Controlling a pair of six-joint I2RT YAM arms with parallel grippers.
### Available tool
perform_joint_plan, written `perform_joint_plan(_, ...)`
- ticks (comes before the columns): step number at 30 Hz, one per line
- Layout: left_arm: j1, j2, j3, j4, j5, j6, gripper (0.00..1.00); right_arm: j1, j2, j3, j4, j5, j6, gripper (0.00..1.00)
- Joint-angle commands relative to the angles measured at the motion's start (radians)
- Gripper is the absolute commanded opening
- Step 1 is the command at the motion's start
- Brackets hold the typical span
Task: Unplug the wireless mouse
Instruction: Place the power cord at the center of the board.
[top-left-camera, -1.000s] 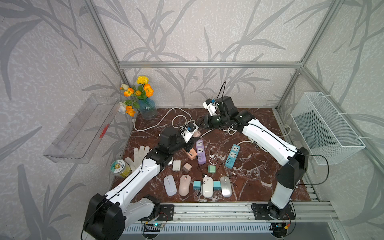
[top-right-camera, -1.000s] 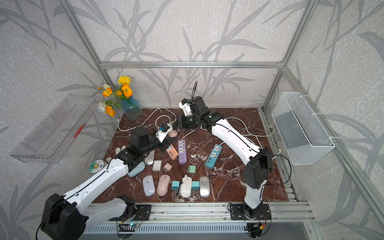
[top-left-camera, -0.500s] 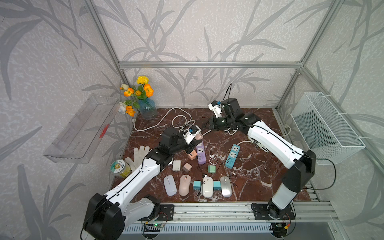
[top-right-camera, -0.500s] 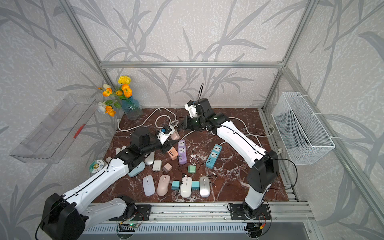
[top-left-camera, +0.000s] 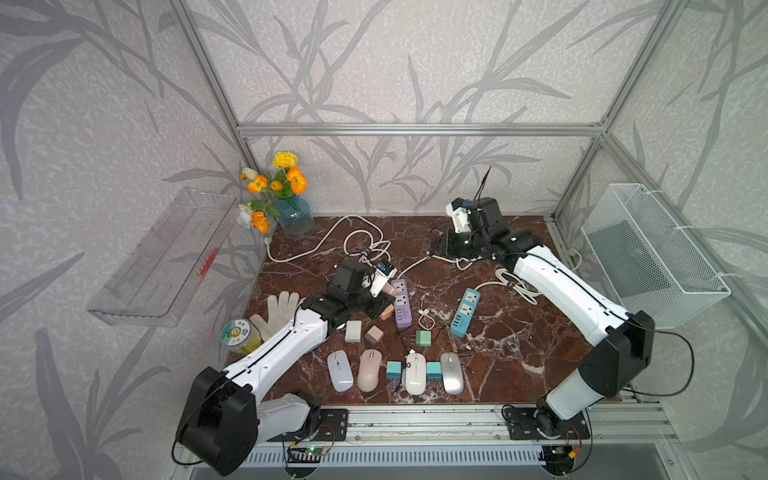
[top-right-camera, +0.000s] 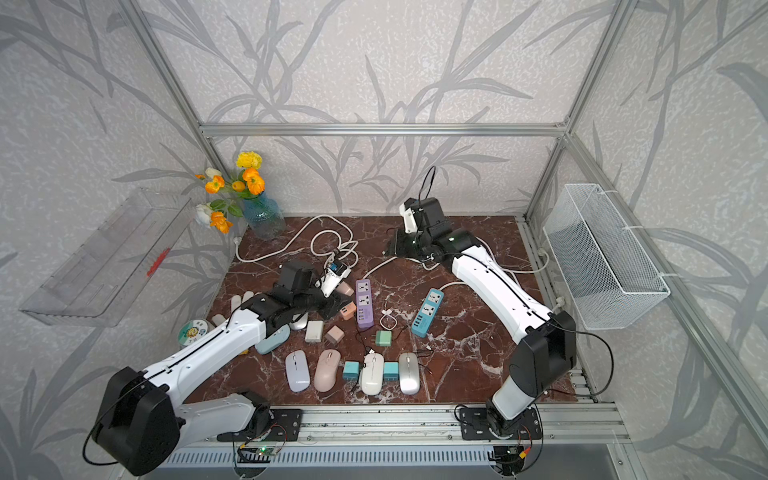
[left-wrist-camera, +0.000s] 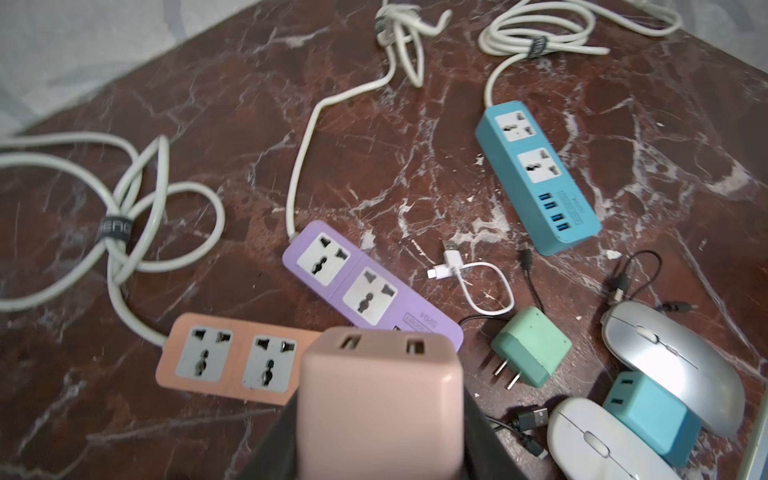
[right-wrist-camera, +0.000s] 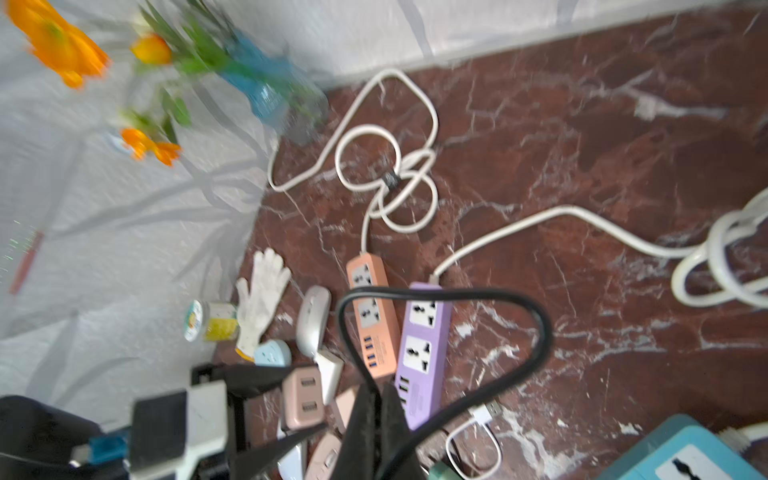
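Flower vase (top-left-camera: 296, 216) in far bench (top-left-camera: 519, 332) corner; white glove (top-left-camera: 280, 309) just beside jar (top-left-camera: 239, 334); wire basket (top-left-camera: 648, 253) on side wall.

I am looking into a cell closed in by pale grey wallpapered walls (top-left-camera: 415, 62) printed with darker grey leafy stems, the same pattern on the back and both sides. A frame of bare aluminium bars (top-left-camera: 415, 129) runs along the corners and across the back wall. The work surface is a dark red marble-look tabletop (top-left-camera: 519, 332) veined in white. A clear plastic tray shelf (top-left-camera: 166, 257) hangs on the left wall, and a white wire mesh basket (top-left-camera: 652, 249) on the right. In the far left corner stands a blue glass vase (top-left-camera: 296, 216) of orange and yellow flowers (top-left-camera: 286, 178). A ribbed aluminium rail (top-left-camera: 436, 419) edges the near side. Light is even and soft.
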Motion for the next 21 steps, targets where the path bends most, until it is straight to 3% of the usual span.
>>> perform_joint_plan(1,0.004,0.047,0.042,-0.01,-0.171,-0.212,0.0,0.018,0.107,-0.037,-0.098,0.102,-0.068,0.0)
perform_joint_plan(6,0.016,0.136,0.12,-0.13,-0.467,-0.422,0.0,0.019,0.234,-0.034,-0.145,0.145,-0.084,0.0)
perform_joint_plan(11,0.058,0.236,0.199,-0.199,-0.53,-0.468,0.0,0.02,0.343,0.001,-0.188,0.151,-0.099,0.01)
perform_joint_plan(14,0.097,0.296,0.238,-0.203,-0.514,-0.488,0.0,0.02,0.392,0.041,-0.248,0.17,-0.106,0.08)
perform_joint_plan(16,0.13,0.342,0.261,-0.201,-0.492,-0.502,0.0,0.021,0.41,0.055,-0.273,0.164,-0.109,0.19)
perform_joint_plan(19,0.182,0.414,0.297,-0.21,-0.451,-0.519,0.0,0.019,0.39,0.053,-0.277,0.148,-0.106,0.48)
perform_joint_plan(21,0.201,0.45,0.307,-0.194,-0.446,-0.518,0.0,0.019,0.339,0.022,-0.242,0.137,-0.103,0.58)
